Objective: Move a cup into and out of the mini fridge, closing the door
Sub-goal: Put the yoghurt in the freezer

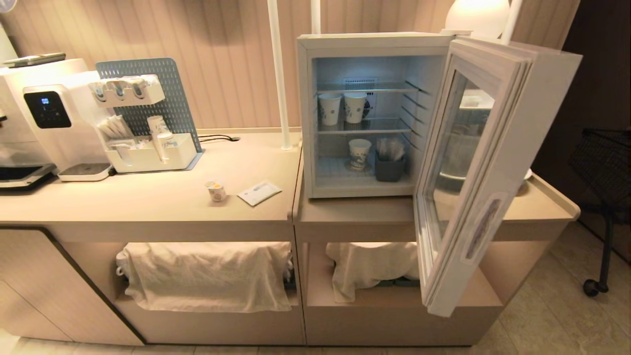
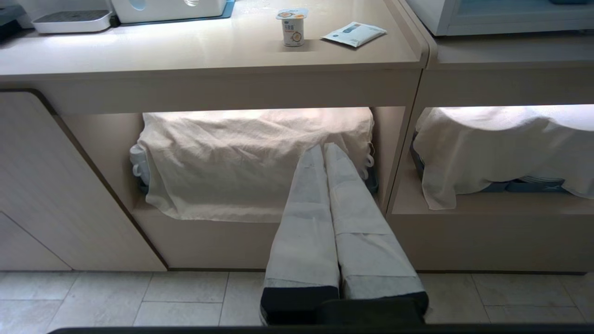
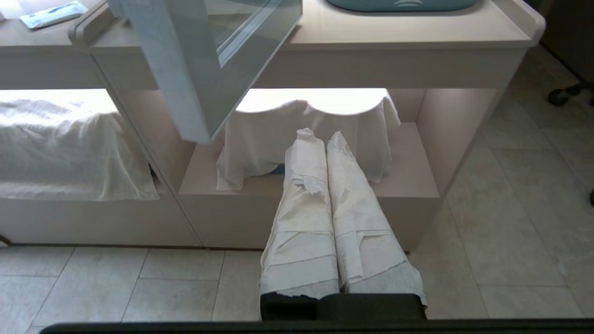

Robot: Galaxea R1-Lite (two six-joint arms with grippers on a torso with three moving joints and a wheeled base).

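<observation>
- White-taped left gripper (image 2: 323,150) low in front of the counter, fingers pressed together, holding nothing.
- Right gripper (image 3: 317,135) same: closed, empty, below the door's lower corner.
- Door (image 1: 473,167) swung wide open, at 3 o'clock of the mini fridge (image 1: 365,47).
- Cup (image 1: 216,190) upright on the counter (image 1: 148,202), packet (image 1: 259,192) just beside at 3 o'clock; fridge at 2 o'clock of the cup.
- Paper cups (image 1: 359,154) and a grey bin (image 1: 389,166) on the fridge shelves.
</observation>
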